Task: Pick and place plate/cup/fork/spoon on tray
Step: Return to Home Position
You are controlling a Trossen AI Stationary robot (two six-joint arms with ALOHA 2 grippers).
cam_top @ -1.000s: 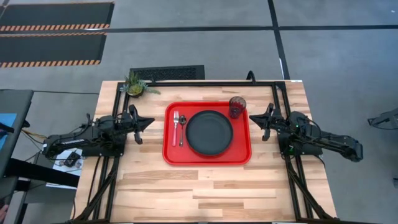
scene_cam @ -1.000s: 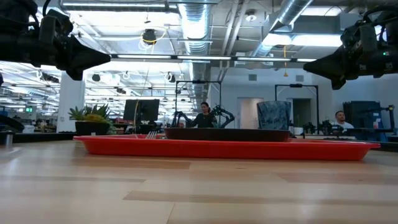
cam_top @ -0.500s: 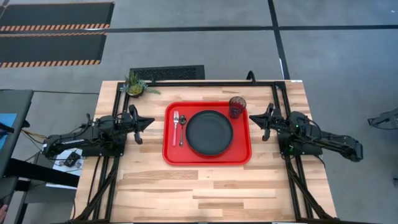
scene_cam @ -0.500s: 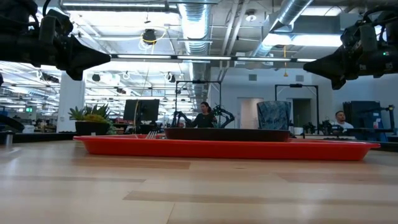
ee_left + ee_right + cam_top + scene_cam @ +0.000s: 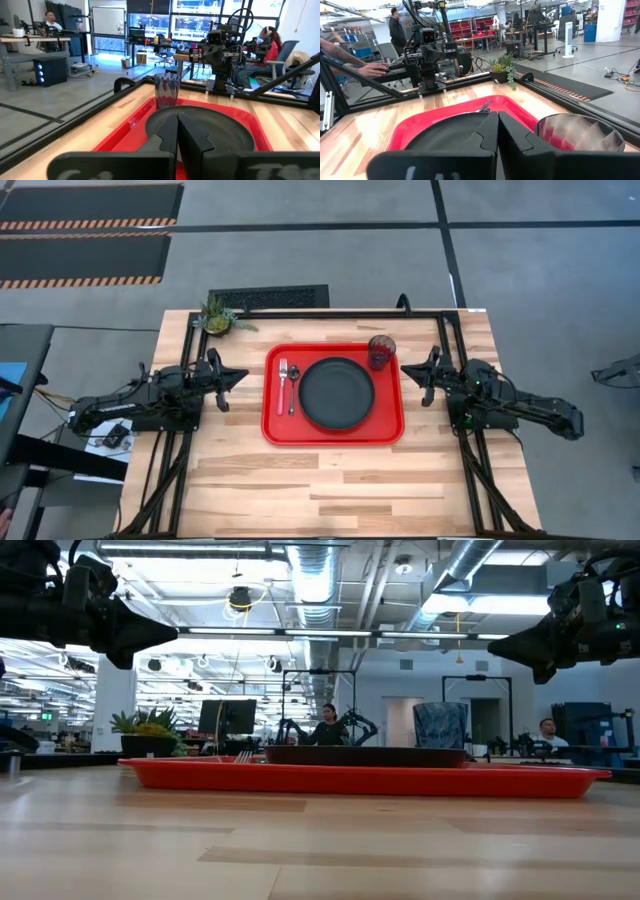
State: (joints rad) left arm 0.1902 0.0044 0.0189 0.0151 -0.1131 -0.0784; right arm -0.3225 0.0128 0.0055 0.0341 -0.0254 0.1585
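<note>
**Tray fully set, flanked by two empty grippers**

High view: The red tray (image 5: 332, 436) is seen at the middle of the wooden counter (image 5: 330, 480). The black plate (image 5: 337, 393) lies at its centre. The fork (image 5: 282, 372) and the spoon (image 5: 293, 385) lie side by side just left of the plate, the fork outermost. The cup (image 5: 381, 350) stands in the tray's far right corner. The left gripper (image 5: 238, 375) is held just off the tray's left edge, and the right gripper (image 5: 408, 368) just off its right edge, near the cup.

Low view: The tray is shown as a flat red band with the plate's dark rim on it. Both grippers hang well above the counter, at the picture's upper corners.

Left wrist view: The fingers (image 5: 167, 135) are pressed together on nothing and aimed across the plate.

Right wrist view: The fingers (image 5: 487, 132) are also pressed together and empty, with the cup close beside them.

All four pieces appear placed, and both arms are back home, so nothing is judged to be left. The right arm should be kept from swinging toward the cup, the piece most easily tipped.
</note>
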